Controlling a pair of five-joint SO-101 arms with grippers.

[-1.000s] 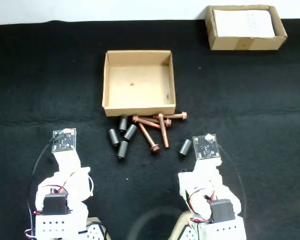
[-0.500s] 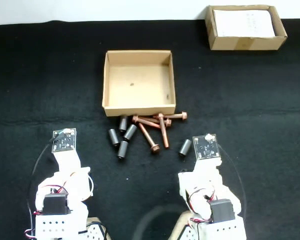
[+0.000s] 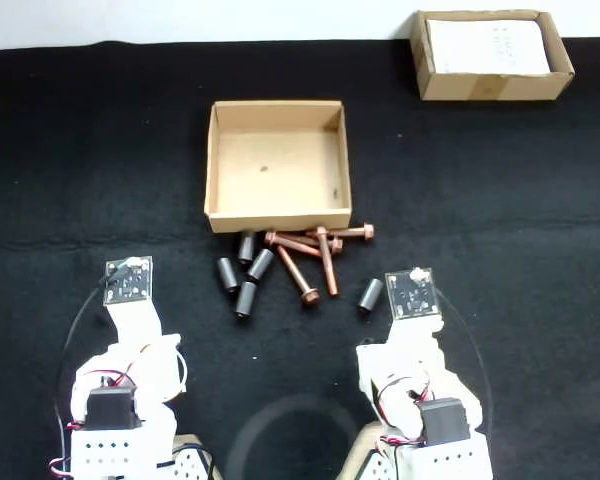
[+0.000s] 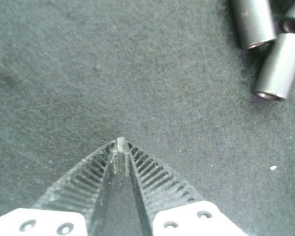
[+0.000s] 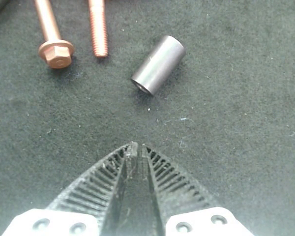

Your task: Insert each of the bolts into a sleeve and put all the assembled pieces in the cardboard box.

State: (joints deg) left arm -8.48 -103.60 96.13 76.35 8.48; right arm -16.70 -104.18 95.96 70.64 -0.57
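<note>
The right claw and left claw are both clenched, empty. A lone sleeve lies on the desk just ahead of the right claw, its long axis slanting; that arm's nearer.

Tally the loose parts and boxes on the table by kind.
Sleeves: 5
Bolts: 5 distinguishable in the overlapping pile
Cardboard boxes: 2
Total: 12

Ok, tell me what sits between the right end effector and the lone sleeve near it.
Bare black mat only, per the right wrist view, between the right end effector and the sleeve.
</note>
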